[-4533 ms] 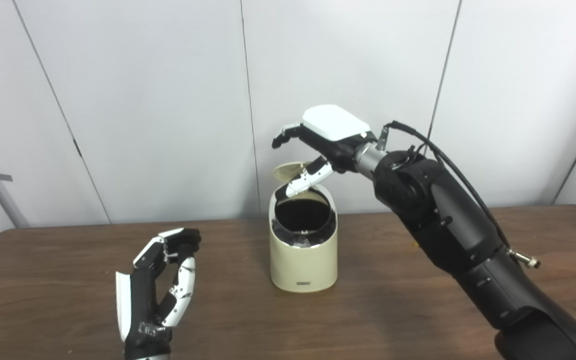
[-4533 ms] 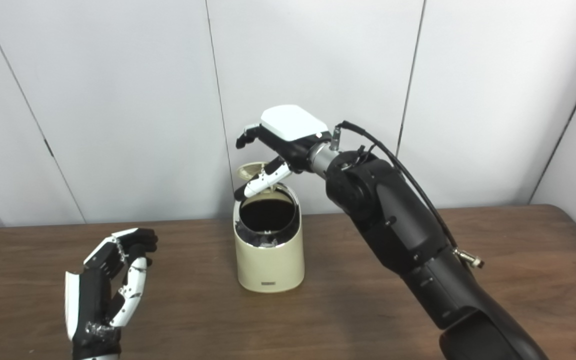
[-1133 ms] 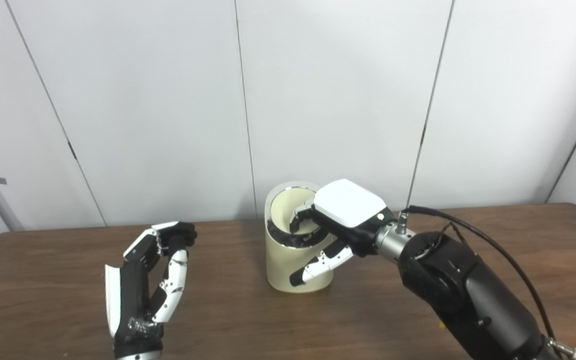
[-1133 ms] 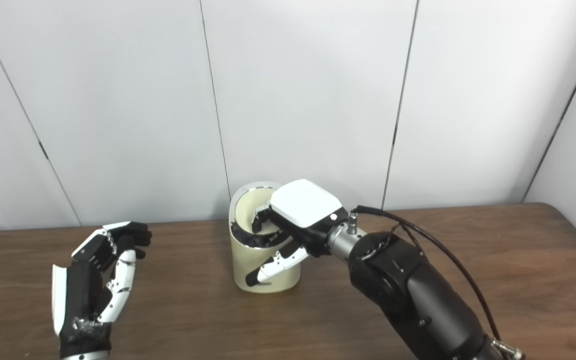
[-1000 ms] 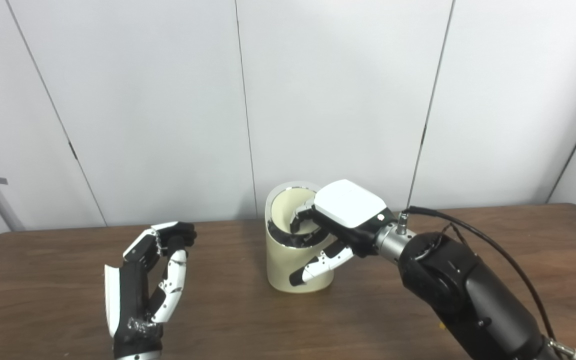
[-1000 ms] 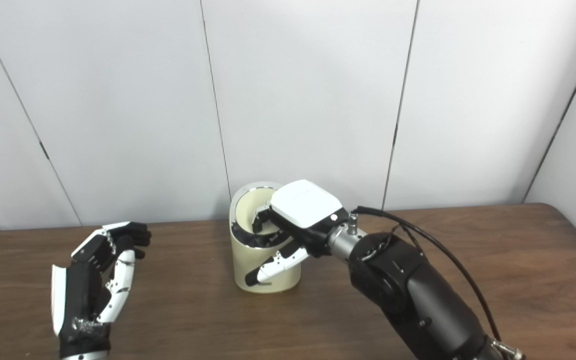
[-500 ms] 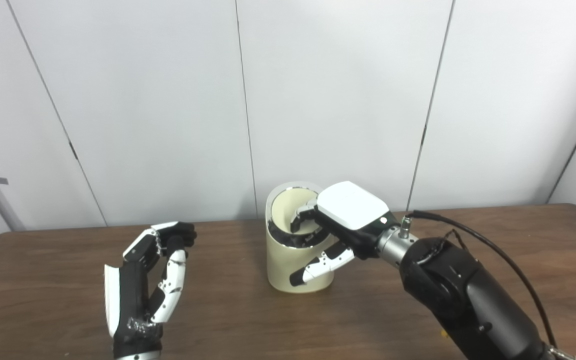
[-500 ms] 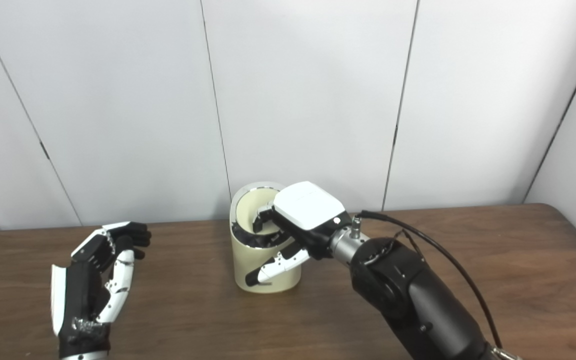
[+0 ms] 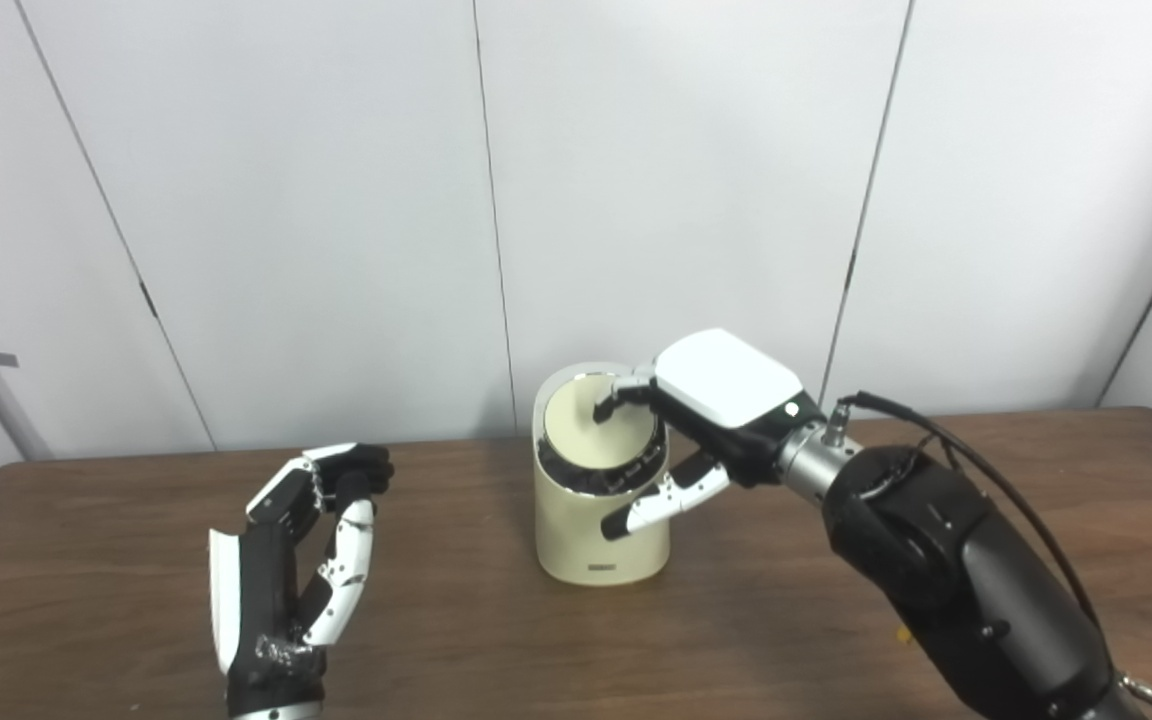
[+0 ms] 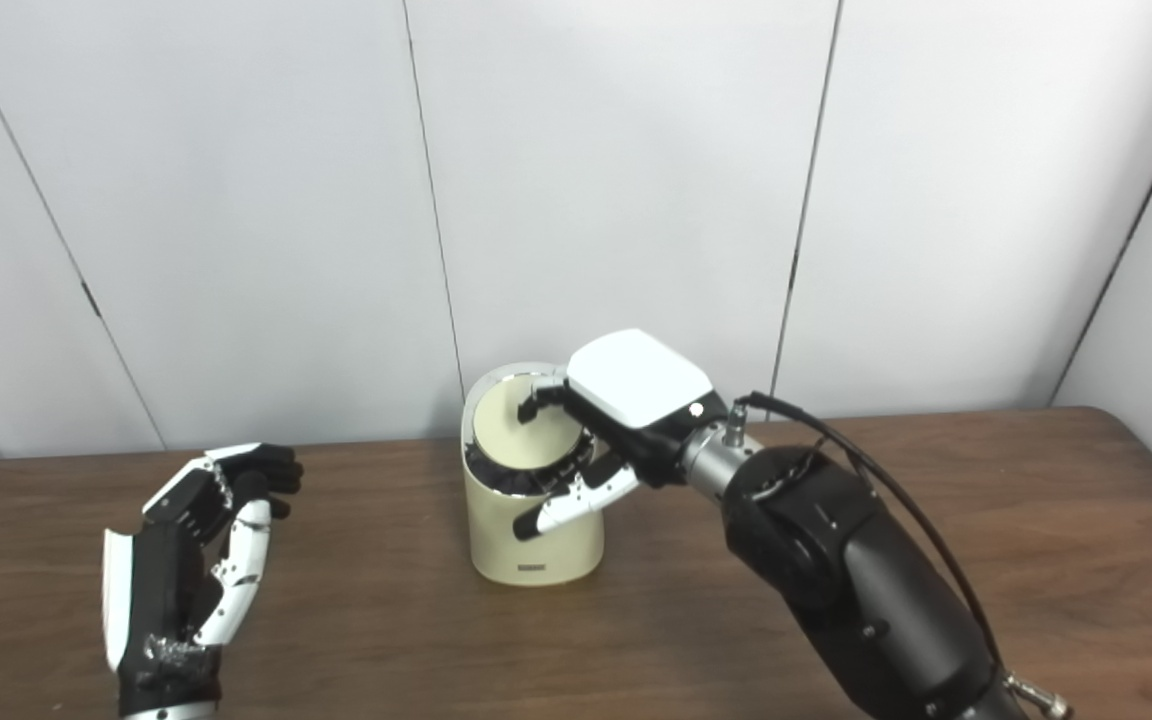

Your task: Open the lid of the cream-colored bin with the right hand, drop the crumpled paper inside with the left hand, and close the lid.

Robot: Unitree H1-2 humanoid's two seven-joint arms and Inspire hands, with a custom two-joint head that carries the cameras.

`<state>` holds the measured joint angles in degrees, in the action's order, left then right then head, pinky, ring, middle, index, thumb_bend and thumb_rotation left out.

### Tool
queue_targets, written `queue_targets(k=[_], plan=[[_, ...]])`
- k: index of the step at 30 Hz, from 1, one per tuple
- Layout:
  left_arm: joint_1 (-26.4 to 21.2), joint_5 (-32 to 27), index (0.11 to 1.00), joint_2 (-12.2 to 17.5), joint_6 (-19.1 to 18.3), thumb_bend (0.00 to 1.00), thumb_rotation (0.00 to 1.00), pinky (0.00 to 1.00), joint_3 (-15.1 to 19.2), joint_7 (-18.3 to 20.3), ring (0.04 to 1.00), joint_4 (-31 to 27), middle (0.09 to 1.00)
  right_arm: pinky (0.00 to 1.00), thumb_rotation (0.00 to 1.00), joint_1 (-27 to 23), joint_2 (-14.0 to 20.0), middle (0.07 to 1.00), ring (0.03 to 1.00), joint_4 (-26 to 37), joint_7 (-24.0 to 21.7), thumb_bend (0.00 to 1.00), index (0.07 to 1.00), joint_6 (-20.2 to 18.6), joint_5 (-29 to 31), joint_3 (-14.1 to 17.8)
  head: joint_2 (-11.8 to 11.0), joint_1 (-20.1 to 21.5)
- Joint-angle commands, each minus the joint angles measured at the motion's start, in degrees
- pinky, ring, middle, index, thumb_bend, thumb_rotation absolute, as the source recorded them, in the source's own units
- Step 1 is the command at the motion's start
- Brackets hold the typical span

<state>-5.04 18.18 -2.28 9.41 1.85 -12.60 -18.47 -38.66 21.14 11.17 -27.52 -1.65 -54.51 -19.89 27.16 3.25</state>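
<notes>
I see the bin (image 9: 600, 505) at frame centre on the table (image 9: 836, 640), its lid (image 9: 598, 430) down. My right hand (image 9: 711, 420) is over it, fingers partly curled, holding nothing. My left hand (image 9: 286, 575) waits lower left, fingers loosely curled and empty. The paper is hidden from me

The bin (image 9: 601, 520) is cream and round, and it stands up straight on the table, near the back and about in the middle. Its top slants toward the front. The round lid (image 9: 596, 432) is down, inside a shiny ring with a dark band at the front. A small dark label sits low on the front. The paper cannot be seen.
</notes>
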Motion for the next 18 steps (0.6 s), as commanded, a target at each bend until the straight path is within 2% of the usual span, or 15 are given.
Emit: queue_targets(k=[1,11,14,16,18], plan=[[-1.24,0.73,0.589,0.03,1.10,0.18,0.50,0.49,-0.12,0.01,0.571,-1.16,0.583,0.70,0.78,-2.27,0.11,0.755,0.777,1.74,1.17,0.91,0.704,0.38,0.29,1.35,0.00,0.05],[-1.11,1.15,0.591,-0.15,0.54,0.19,0.50,0.49,-0.29,0.05,0.575,-1.15,0.586,0.70,0.77,-0.30,-0.20,0.745,0.768,2.53,2.68,0.91,0.696,0.45,0.54,2.65,-0.22,0.16],[-1.15,1.87,0.591,-0.23,0.81,0.19,0.51,0.49,-0.39,-0.16,0.572,-1.05,0.585,0.70,0.76,0.66,-0.10,0.753,0.775,4.96,1.53,0.90,0.705,-1.14,0.36,3.88,-0.28,-0.16],[-1.20,1.49,0.592,-0.31,0.76,0.19,0.51,0.49,-0.32,-0.08,0.573,-1.13,0.586,0.70,0.75,2.58,-0.84,0.762,0.777,7.59,3.30,0.87,0.716,-2.38,0.92,6.17,-0.08,-0.46],[-1.21,0.91,0.594,-0.30,0.57,0.19,0.49,0.49,-0.19,0.09,0.576,-1.22,0.588,0.68,0.82,5.40,-2.42,0.770,0.777,10.59,5.94,0.71,0.727,-3.47,2.30,9.21,-0.28,-0.26]])
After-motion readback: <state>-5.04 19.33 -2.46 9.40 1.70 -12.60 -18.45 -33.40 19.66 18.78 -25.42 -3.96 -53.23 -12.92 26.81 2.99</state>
